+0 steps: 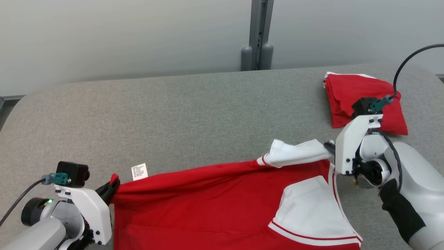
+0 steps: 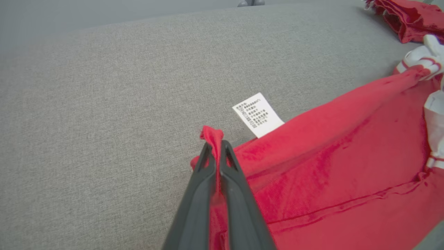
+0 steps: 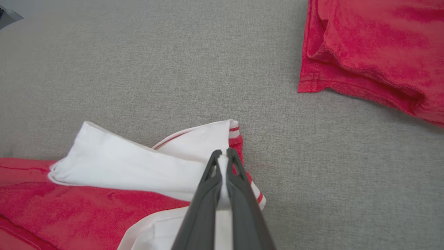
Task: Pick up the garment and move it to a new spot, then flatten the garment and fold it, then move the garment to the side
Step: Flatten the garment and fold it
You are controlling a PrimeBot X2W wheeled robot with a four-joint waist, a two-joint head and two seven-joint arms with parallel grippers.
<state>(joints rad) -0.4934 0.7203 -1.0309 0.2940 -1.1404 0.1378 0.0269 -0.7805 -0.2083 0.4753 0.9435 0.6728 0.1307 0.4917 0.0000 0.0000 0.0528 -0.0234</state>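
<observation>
Two opposed grips held the red-and-white garment (image 1: pixel 215 205), which lay spread on the grey counter (image 1: pixel 173 114) on the robot's side of the folded red pile (image 1: pixel 360 100) and apart from it. The left gripper (image 2: pixel 215 146) had its jaws closed on a red corner well apart from that pile; the right gripper (image 3: pixel 222 154) had its jaws closed on white sleeve fabric near it. This arrangement probably served to draw the far edge taut for flattening.
</observation>
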